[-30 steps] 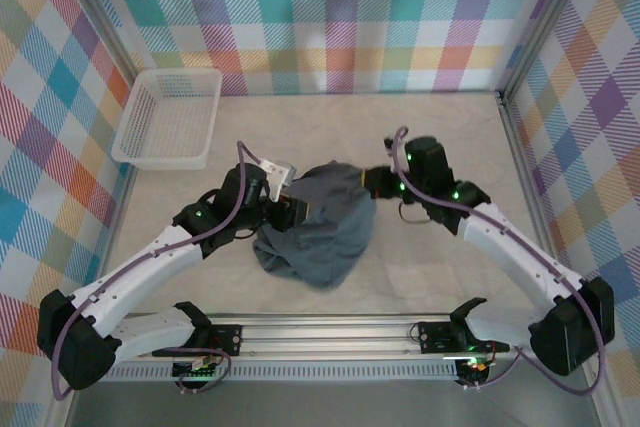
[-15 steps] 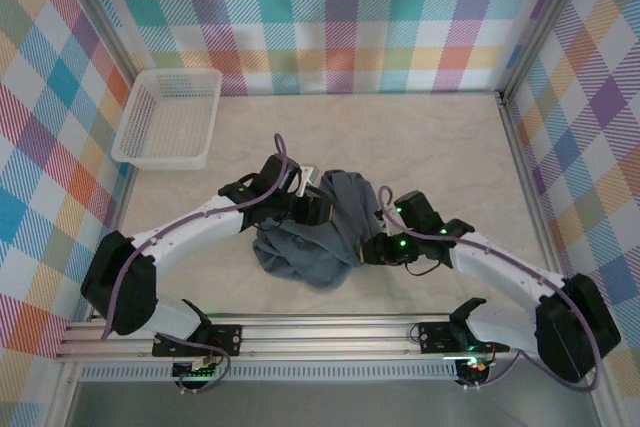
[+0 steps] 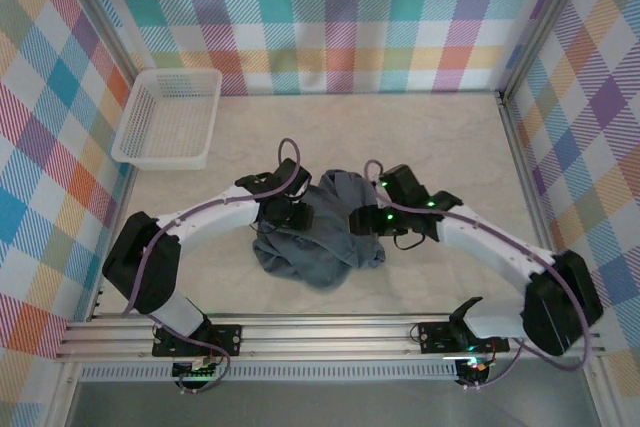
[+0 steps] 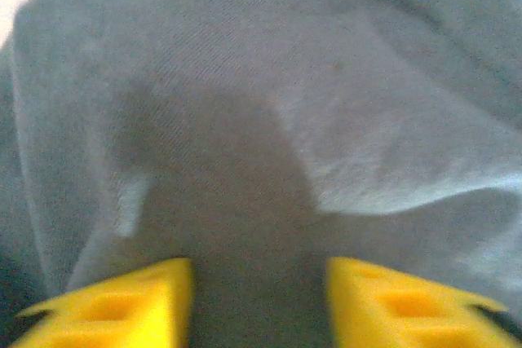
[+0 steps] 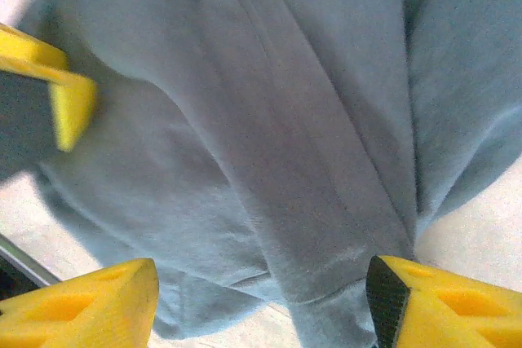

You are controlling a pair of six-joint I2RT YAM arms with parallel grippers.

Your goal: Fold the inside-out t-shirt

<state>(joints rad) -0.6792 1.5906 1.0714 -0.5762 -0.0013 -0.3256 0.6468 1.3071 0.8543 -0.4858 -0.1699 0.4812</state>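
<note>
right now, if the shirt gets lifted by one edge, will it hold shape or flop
Probably flops: the shirt lies bunched in soft folds. Likely light, as the cloth looks thin. Pushed, it would probably wrinkle further rather than slide.

Hidden, cropped and blurred

From above, we saw the dark wrist housings cover the tips of the left pincer (image 3: 301, 217) and the right pincer (image 3: 359, 221), so their gaps stayed unreadable there. The left wrist view was blurred, and its yellow fingers (image 4: 122, 309) were cut by the bottom edge. The right wrist's fingers (image 5: 81, 303) were cropped likewise, and the cloth ran past the frame.
</note>
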